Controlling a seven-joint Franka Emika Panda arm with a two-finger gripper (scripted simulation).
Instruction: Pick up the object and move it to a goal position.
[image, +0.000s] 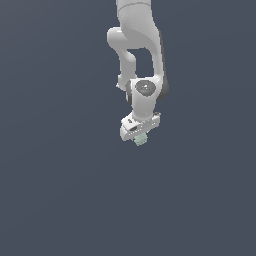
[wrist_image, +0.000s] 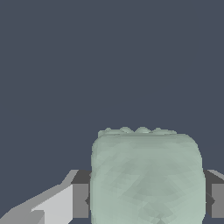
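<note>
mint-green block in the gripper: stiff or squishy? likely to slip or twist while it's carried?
Probably rigid: the mint-green block shows no bulge or dent where the dark pads meet its sides. It looks light, being much smaller than the gripper. Slip risk seems modest, since the pads sit on opposite sides, but its rounded, bumpy surface could allow slight twisting; the renders do not show friction.

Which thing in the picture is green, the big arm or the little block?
The little block is pale mint green, with bumpy ridges on one side. It sits between the fingers of the gripper. The arm is white.
</note>
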